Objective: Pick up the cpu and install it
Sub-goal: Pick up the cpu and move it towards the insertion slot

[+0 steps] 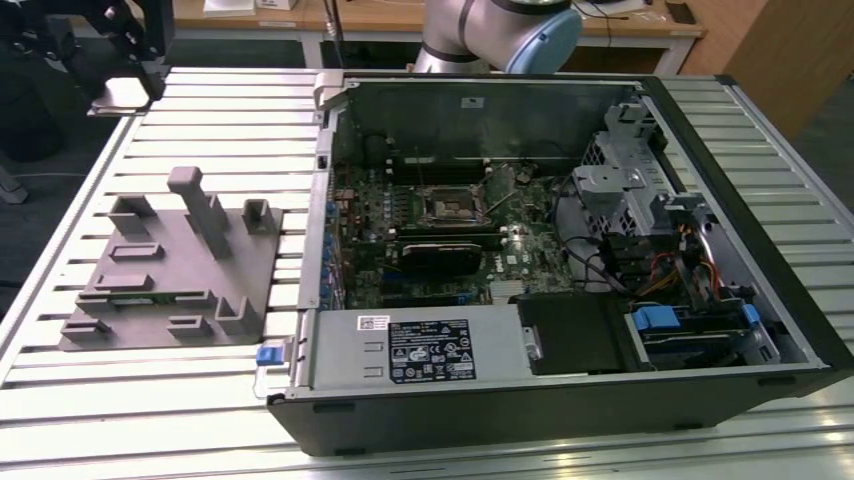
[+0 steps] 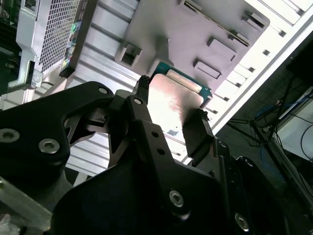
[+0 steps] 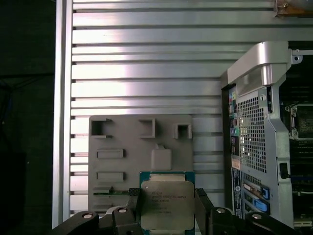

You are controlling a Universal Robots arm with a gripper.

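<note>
Silvery-topped, the cpu is clamped by two opposite edges between the black jaws. It is held clear of the slatted aluminium surface, near the grey plastic block and outside the open computer case.

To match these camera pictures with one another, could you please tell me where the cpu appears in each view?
Exterior view: the cpu sits at the exterior view's upper left, held in the jaws.
First wrist view: the cpu is clamped between the jaws, overlapping the grey block's edge.
Second wrist view: the cpu lies between the jaws, in front of the grey block.
Shared landmark: the grey block with upright posts.
</note>
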